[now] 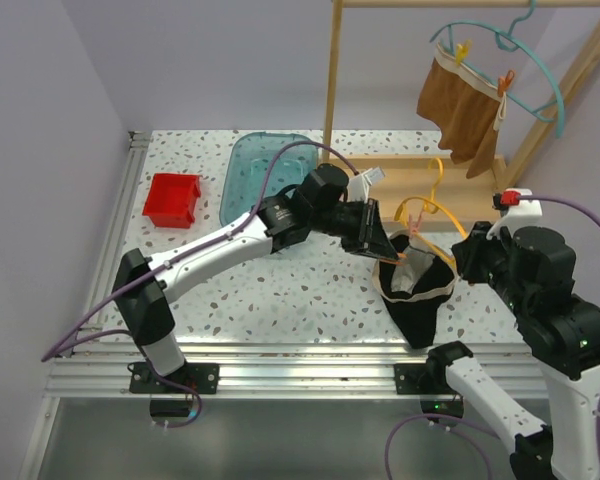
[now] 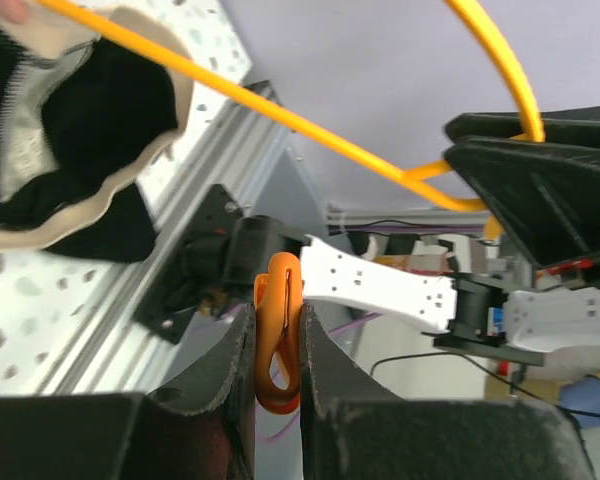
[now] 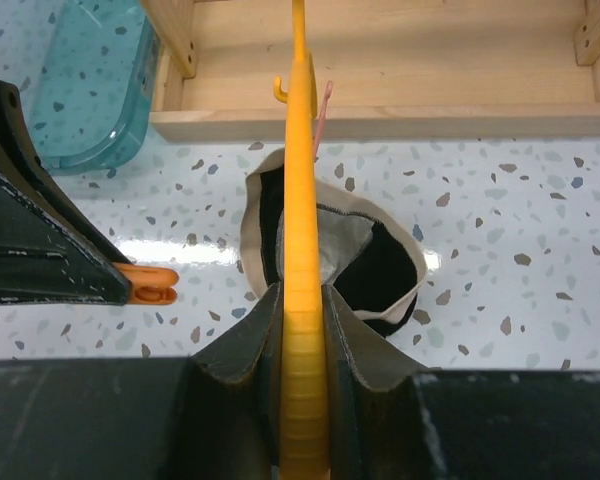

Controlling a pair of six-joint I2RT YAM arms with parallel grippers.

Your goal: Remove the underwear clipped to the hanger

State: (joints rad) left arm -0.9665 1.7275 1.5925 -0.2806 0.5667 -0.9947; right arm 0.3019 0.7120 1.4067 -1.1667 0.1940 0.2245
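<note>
The plastic hanger point(image 3: 302, 250) is glossy, the cloth underwear point(image 3: 380, 268) matt.

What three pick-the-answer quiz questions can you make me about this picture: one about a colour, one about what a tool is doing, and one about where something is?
1. What colour is the hanger gripped by the right tool?
A purple
B yellow
C pink

2. The left tool is:
A wide open
B shut on nothing
C shut on an orange clip

3. Where is the brown underwear?
A in the left tool
B clipped to the teal hanger
C in the right tool

Answers:
1. B, the right wrist view shows yellow plastic squeezed in the tool.
2. C, the left wrist view shows the clip pinched in it.
3. B, the top view shows it hanging there from pegs.
</note>
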